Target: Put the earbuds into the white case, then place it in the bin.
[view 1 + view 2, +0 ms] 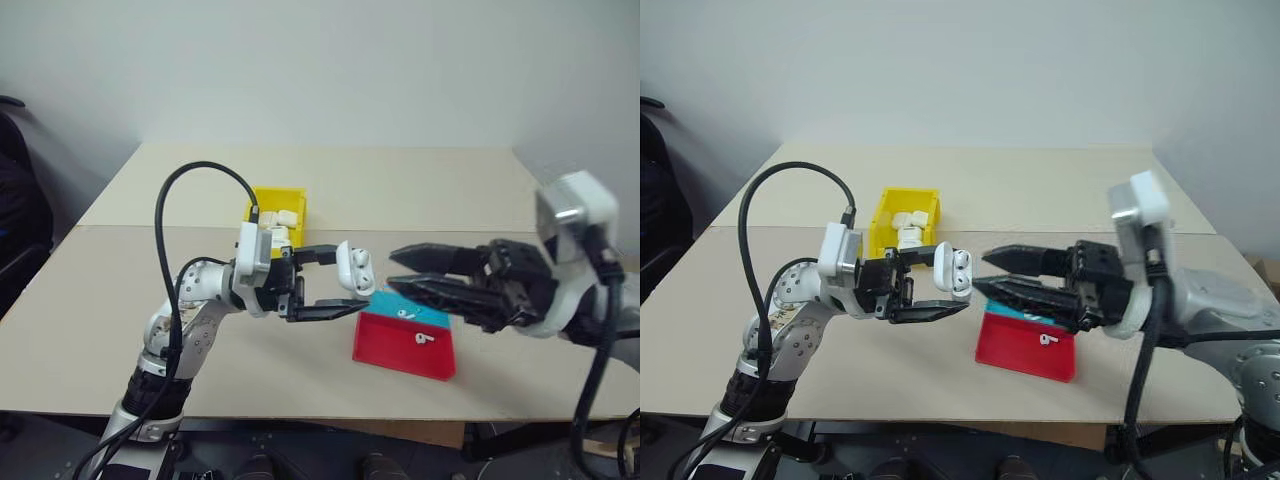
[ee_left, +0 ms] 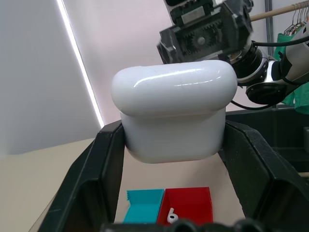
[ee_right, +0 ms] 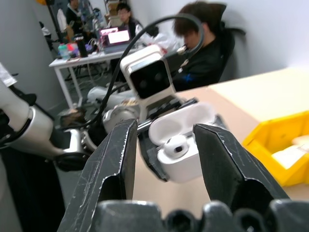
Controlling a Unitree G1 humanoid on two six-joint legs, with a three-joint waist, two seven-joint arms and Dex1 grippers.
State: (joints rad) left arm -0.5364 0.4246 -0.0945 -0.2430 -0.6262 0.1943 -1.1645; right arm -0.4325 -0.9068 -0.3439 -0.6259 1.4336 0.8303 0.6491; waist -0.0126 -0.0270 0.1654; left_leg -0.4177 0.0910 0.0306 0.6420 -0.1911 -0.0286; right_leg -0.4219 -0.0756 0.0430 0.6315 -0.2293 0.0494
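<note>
Nearest my front edge of the bench (image 1: 90, 330) I see the red-and-blue tray (image 1: 404, 345), with two earbuds (image 1: 423, 338) lying loose in it, one on the red half and one by the blue. Above the tray, my left gripper (image 1: 352, 293) is clamped on the white case (image 1: 355, 267), lid flipped open with two earbuds seated inside, while my right gripper (image 1: 392, 272) points at the case from just beside it, fingers apart and holding nothing. Farther back, near the bench's middle seam, sits the bin (image 1: 279, 213) with some pale items inside.
</note>
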